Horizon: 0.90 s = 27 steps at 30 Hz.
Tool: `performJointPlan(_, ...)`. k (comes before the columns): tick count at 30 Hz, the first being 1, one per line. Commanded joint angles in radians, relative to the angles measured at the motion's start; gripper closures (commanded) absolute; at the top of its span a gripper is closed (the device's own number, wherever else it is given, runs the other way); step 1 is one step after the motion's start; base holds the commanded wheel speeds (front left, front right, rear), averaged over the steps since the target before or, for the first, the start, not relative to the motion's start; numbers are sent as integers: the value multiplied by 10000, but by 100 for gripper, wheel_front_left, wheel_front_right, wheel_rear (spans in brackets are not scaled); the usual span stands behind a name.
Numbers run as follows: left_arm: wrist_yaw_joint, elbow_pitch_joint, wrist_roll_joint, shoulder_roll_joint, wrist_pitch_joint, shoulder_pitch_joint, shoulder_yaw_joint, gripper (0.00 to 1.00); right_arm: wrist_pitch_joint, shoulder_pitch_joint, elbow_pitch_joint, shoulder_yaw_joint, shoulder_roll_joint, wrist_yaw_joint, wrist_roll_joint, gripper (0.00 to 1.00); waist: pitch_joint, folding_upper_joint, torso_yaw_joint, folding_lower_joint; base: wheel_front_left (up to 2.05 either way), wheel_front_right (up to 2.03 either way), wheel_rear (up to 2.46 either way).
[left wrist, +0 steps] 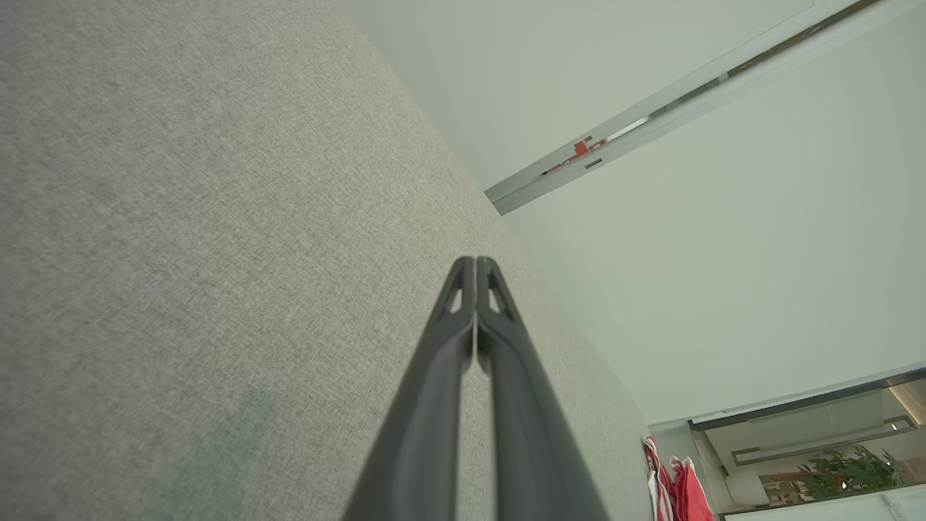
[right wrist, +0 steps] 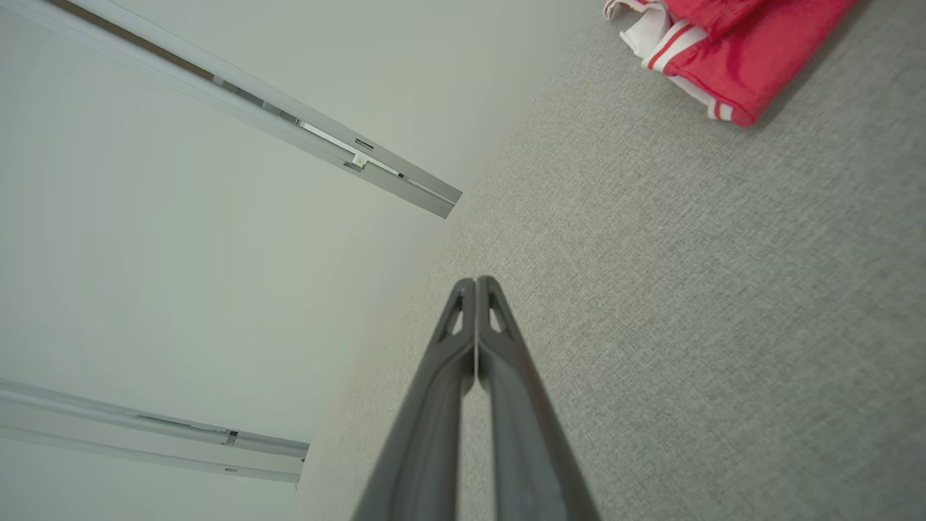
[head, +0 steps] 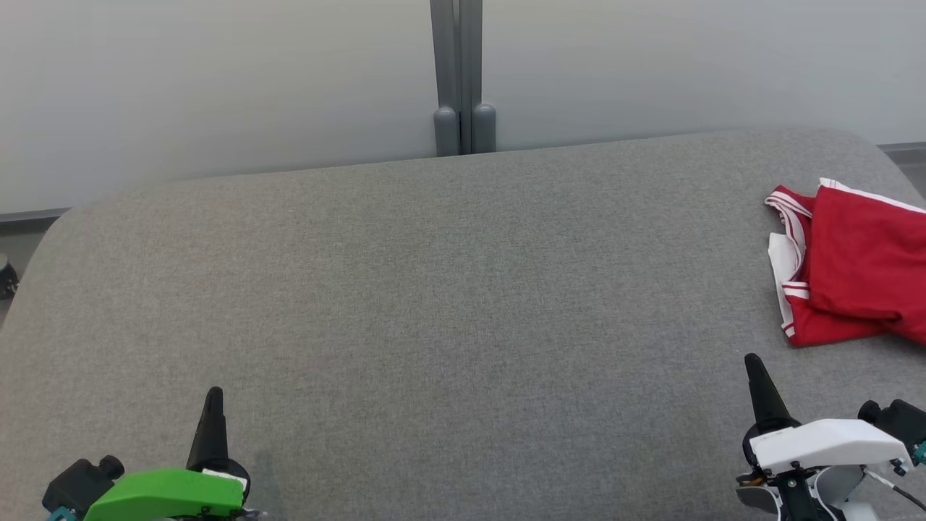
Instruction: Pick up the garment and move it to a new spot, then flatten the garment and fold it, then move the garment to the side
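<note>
From my head, I count one folded red fabric garment with white striped trim (head: 861,268), lying at the right edge of the grey fabric-covered table (head: 434,289), toward its far right corner. Its striped side faces the table's middle and runs from far to near. The frame cuts off its right part, so I cannot tell its long axis. My two grippers sit by the near edge. The left gripper (head: 214,398) is well apart from the garment. The right gripper (head: 754,365) is just short of it, not touching.

From my left wrist, my two fingers are pressed together at the tips (left wrist: 475,264) over bare table, with the garment (left wrist: 680,492) far off at the table's edge.

From my right wrist, both fingers meet too (right wrist: 475,284), holding nothing; the garment (right wrist: 745,43) lies ahead and to the right
</note>
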Motion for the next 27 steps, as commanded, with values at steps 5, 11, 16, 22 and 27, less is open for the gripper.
performJointPlan(5,-83,-118,-710,44,182,-358,128,100,182,-300,-136,-70,-58,-5,784,100,22,0,3,0,0,0,0)
performJointPlan(11,-103,-117,-1289,47,333,-471,202,100,341,-400,-152,-108,-62,-5,1422,100,46,0,6,0,0,0,0)
performJointPlan(16,-124,-115,-1756,50,450,-542,262,100,463,-453,-158,-136,-66,-6,1918,100,66,0,8,0,0,0,0)
performJointPlan(22,-153,-114,-2289,52,599,-644,333,100,607,-543,-169,-173,-69,-5,2501,100,90,0,11,0,0,0,0)
performJointPlan(27,-171,-111,-2711,54,702,-716,386,100,722,-604,-177,-201,-72,-5,2968,100,111,0,14,0,0,0,0)
